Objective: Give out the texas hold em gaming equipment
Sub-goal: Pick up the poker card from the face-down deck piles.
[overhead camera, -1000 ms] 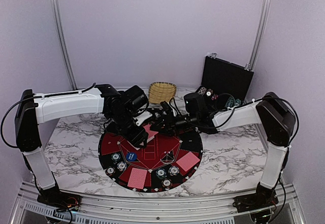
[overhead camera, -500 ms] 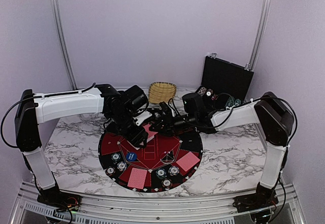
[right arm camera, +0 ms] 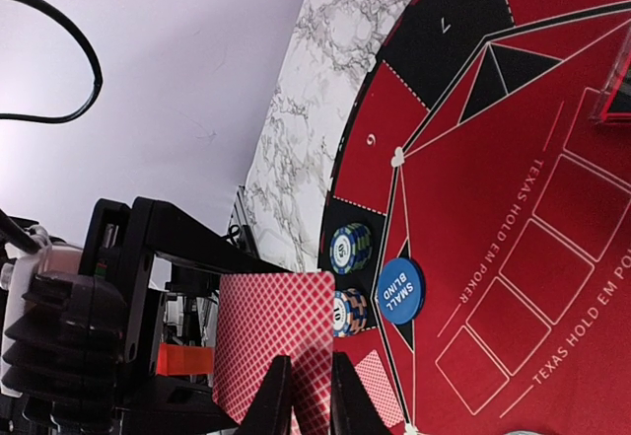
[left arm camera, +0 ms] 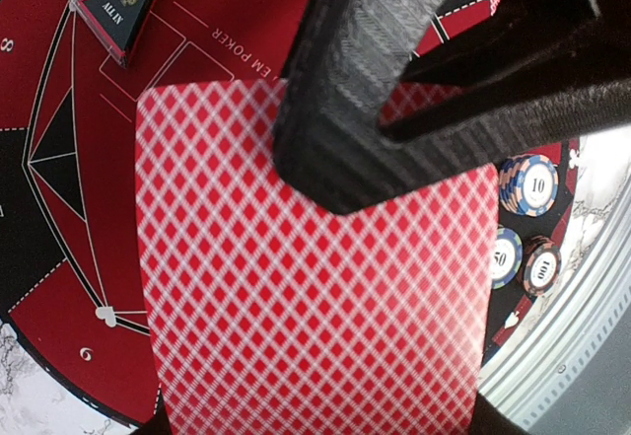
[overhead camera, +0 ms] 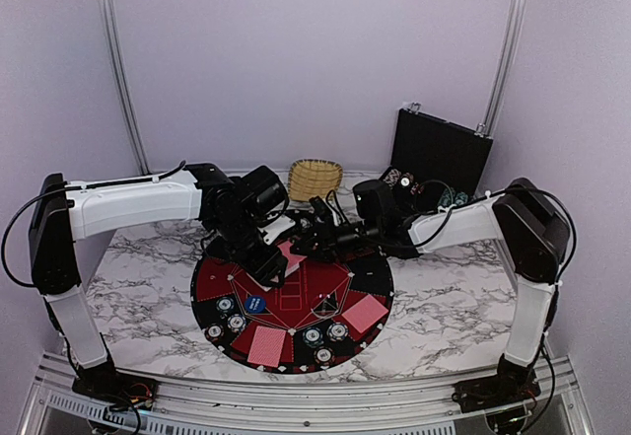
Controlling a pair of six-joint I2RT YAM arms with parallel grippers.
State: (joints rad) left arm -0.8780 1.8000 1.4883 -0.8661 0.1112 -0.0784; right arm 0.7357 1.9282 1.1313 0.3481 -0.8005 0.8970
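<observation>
The left arm (overhead camera: 138, 206) stretches level from 9 o'clock toward the middle. Its wrist bends down so the left jaws point toward 5 o'clock, clamped tight on a playing card (left arm camera: 315, 287). The right arm (overhead camera: 463, 226) reaches in from 3 o'clock with its elbow raised and its forearm sloping low toward 9 o'clock. The right jaws sit close beside the left ones, nearly closed, with a narrow gap between their fingers (right arm camera: 276, 396).

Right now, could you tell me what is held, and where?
A red-backed card, pinched across its width by the left gripper; the right gripper straddles another edge.
</observation>
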